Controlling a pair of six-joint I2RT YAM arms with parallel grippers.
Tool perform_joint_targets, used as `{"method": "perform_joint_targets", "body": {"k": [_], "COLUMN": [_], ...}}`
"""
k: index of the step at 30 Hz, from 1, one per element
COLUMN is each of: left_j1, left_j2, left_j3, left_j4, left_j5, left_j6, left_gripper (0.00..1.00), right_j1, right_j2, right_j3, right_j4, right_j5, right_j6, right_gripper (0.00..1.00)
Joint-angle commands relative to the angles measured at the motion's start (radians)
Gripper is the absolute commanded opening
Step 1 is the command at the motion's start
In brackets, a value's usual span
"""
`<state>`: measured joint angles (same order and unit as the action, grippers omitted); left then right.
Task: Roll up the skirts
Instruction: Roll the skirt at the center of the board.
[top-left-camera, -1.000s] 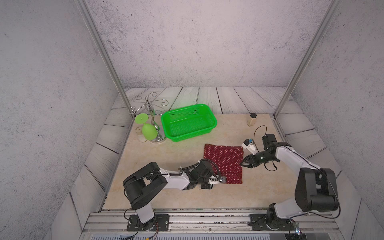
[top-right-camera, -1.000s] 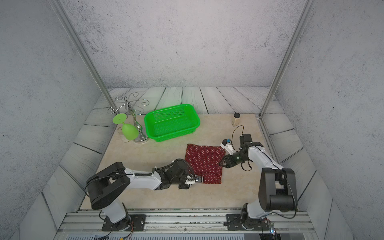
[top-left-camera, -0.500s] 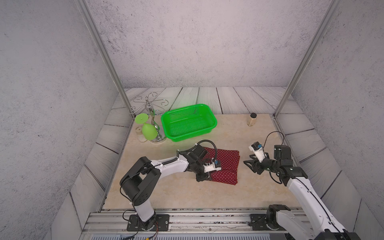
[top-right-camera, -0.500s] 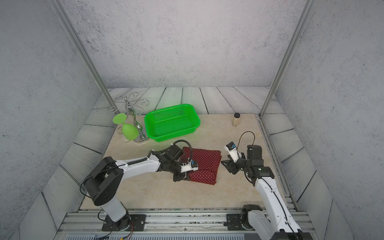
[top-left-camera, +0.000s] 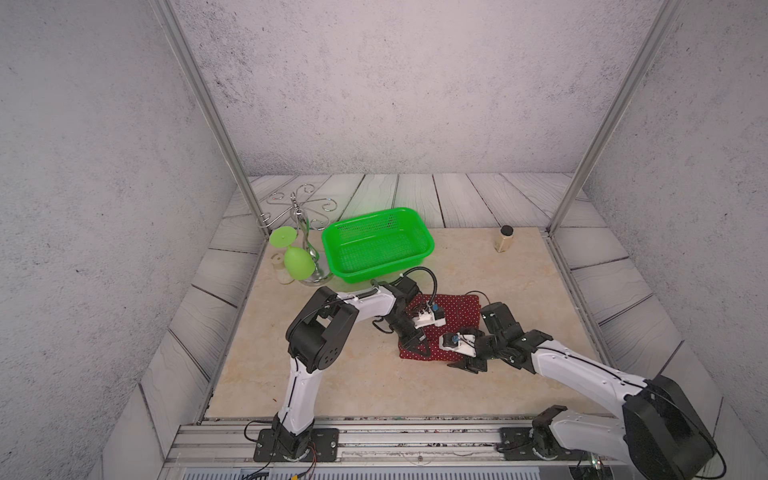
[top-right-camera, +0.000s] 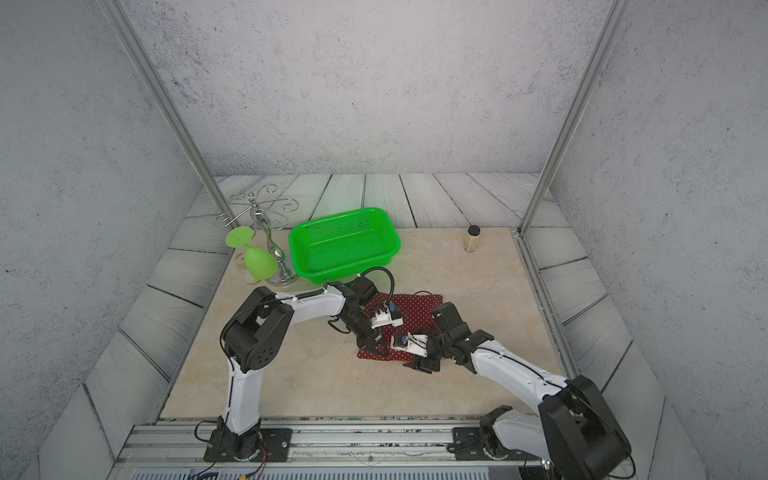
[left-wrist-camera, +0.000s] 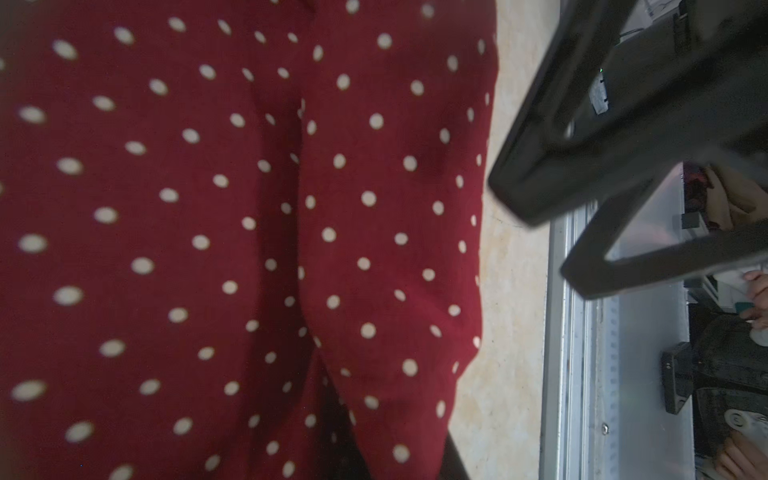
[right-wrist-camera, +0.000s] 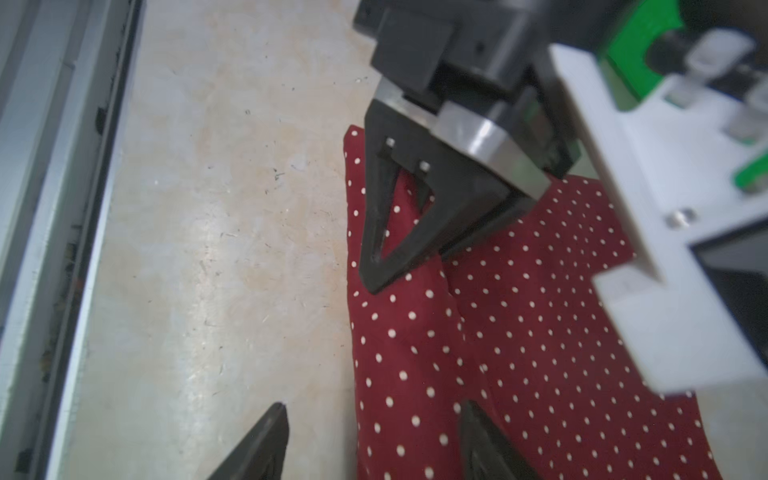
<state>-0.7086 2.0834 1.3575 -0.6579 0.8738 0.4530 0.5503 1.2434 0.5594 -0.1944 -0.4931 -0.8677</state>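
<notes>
1. R gripper (right-wrist-camera: 374, 405): on the robot-facing side of the green basket (top-left-camera: 365, 274), farthest from it, at the skirt's near edge. Claw released, jaws spread: one over the table (top-left-camera: 353, 374), the other over fabric. Nothing held.
2. Skirt (top-left-camera: 457, 309): dark red w/ white dots, folded over. Lies flat on the table btwn the R gripper and the basket, clear of the basket.
3. L gripper (right-wrist-camera: 399, 274): clenched on a skirt fold, nearer the basket.
4. Green glass (top-left-camera: 297, 262): hung on a wire stand (top-left-camera: 299, 203), just beside the basket's L side.
5. Jar (top-left-camera: 505, 239): well apart, on the basket's R side.
</notes>
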Motion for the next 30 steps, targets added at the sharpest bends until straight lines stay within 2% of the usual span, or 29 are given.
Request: {"method": "perform_joint_targets", "body": {"k": [1,3,7,11,13,14,17,18,21,23,27,30], "left_j1": [0.006,0.008,0.014,0.038,0.048,0.051,0.071,0.085,0.138,0.174,0.259,0.309], "left_j2": [0.048,0.07,0.103,0.163,0.162,0.143,0.024,-0.008,-0.122,-0.226,-0.423,-0.562], "left_j3": [0.054,0.076,0.112,0.164,0.175,0.165,0.09,0.066,-0.022,-0.135,-0.388,-0.536], "left_j4": [-0.068,-0.1,-0.15,-0.196,-0.188,-0.153,0.005,0.046,0.149,0.243,0.368,0.463], "left_j5": [0.082,0.103,0.146,0.198,0.196,0.183,0.143,0.14,0.155,0.151,0.107,0.069], "left_j6": [0.0,0.014,0.035,0.016,-0.01,-0.042,-0.151,-0.181,-0.239,-0.263,-0.193,-0.147], "left_gripper": [0.0,0.0,0.0,0.0,0.09,0.2,0.43,0.45,0.49,0.5,0.5,0.5], "right_j1": [0.025,0.034,0.05,0.057,0.064,0.067,0.065,0.065,0.064,0.057,0.024,-0.048], "right_j2": [0.074,0.113,0.198,0.257,0.26,0.262,0.258,0.254,0.252,0.242,0.198,0.13], "right_j3": [0.024,0.027,0.067,0.097,0.097,0.095,0.103,0.107,0.122,0.116,0.068,0.032], "right_j4": [0.108,0.146,0.114,0.077,0.043,0.027,-0.023,-0.041,-0.097,-0.107,-0.115,-0.137], "right_j5": [0.143,0.187,0.194,0.216,0.209,0.213,0.22,0.219,0.212,0.209,0.202,0.17], "right_j6": [-0.078,-0.093,-0.177,-0.186,-0.204,-0.206,-0.205,-0.208,-0.211,-0.199,-0.171,-0.135], "right_gripper": [0.66,0.66,0.65,0.54,0.47,0.42,0.25,0.22,0.2,0.19,0.18,0.18]}}
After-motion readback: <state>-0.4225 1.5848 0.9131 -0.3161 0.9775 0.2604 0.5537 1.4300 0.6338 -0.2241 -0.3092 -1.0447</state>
